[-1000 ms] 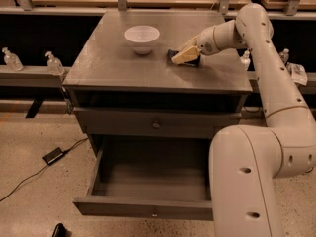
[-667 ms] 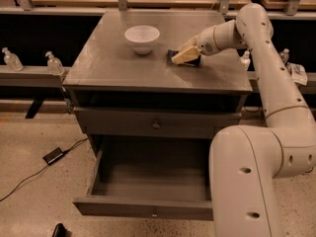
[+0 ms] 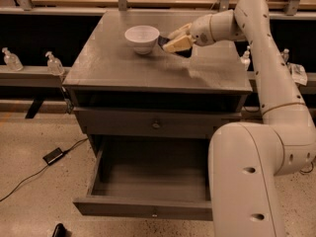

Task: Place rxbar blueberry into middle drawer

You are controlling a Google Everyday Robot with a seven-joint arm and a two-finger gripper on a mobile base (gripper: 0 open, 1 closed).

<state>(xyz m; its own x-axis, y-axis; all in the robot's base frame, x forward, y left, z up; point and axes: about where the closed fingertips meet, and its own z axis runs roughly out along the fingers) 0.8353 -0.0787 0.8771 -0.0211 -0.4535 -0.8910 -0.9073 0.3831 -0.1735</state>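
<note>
Grey cabinet (image 3: 123,68), camera view: the gripper (image 3: 168,40) hangs over the top beside the white bowl (image 3: 141,35). Its jaws appear clamped on the dark rxbar blueberry (image 3: 160,40), which points toward the bowl. The open middle drawer (image 3: 148,209) lies well below, toward the camera.

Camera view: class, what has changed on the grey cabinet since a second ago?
The beige gripper moved across the grey cabinet top toward the white round bowl and now sits close beside it. The bowl stayed put; the wide grey wooden middle drawer stayed pulled open.
</note>
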